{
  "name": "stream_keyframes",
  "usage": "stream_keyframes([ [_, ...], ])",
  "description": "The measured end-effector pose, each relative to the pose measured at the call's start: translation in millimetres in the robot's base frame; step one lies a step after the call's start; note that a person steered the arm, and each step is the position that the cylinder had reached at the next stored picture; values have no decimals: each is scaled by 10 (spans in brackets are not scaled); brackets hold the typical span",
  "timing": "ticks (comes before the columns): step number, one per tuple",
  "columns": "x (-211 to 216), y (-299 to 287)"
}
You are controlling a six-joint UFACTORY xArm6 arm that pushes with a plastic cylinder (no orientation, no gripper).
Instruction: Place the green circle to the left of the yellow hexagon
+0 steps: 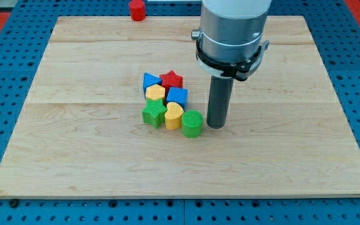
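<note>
The green circle [192, 123] is a short ribbed cylinder at the lower right end of a tight cluster of blocks near the board's middle. A yellow block [155, 93], which looks like the hexagon, sits in the cluster up and to the left of it. A yellow heart [174, 115] touches the green circle's left side. My tip [216, 125] rests on the board just to the right of the green circle, very close to it or touching it.
The cluster also holds a blue triangle [150, 81], a red star [171, 79], a blue block [177, 95] and a green star [154, 114]. A red cylinder [137, 10] stands beyond the wooden board's [74, 156] top edge. The arm's grey body hangs above the tip.
</note>
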State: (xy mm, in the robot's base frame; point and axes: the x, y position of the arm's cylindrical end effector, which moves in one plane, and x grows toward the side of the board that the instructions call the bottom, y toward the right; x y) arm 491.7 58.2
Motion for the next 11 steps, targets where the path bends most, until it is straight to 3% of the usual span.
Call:
stream_keyframes([
  [5, 518, -624],
  [7, 214, -1521],
  [9, 164, -1759],
  [11, -246, -1690],
])
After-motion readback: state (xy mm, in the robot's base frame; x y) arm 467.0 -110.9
